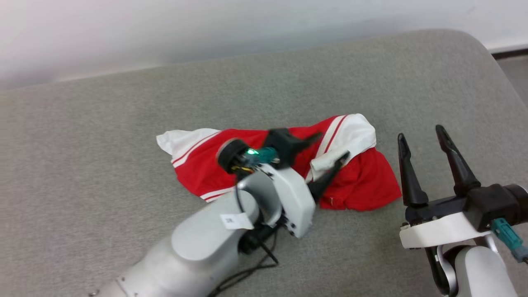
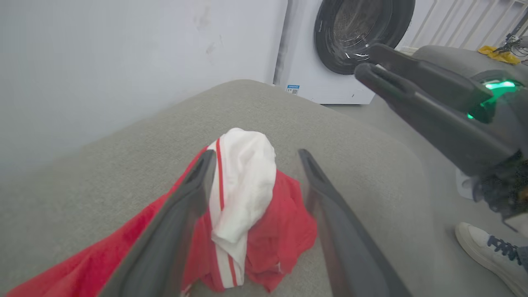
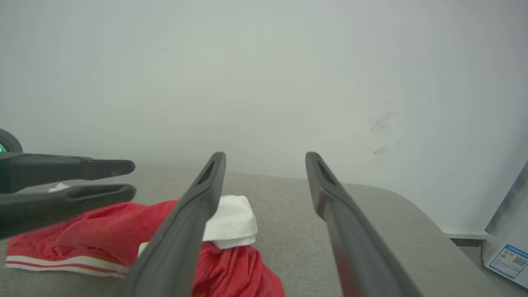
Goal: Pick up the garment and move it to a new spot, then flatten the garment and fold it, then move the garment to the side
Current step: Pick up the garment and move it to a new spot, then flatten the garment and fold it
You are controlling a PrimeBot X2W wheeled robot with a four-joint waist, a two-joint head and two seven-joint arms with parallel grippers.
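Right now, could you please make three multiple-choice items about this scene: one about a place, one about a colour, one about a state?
1. Where does the garment lie?
A. in a blue basket
B. on a wooden table
C. on the grey cushion

2. What colour are its sleeves?
A. white
B. black
C. green

3. How does the right gripper stand?
A. shut on the garment
B. open and empty
C. shut on a cup

Answers:
1 C: the crumpled shirt rests on grey fabric.
2 A: a white sleeve shows at each end in the head view.
3 B: its two fingers stand apart beside the garment, with nothing between them.
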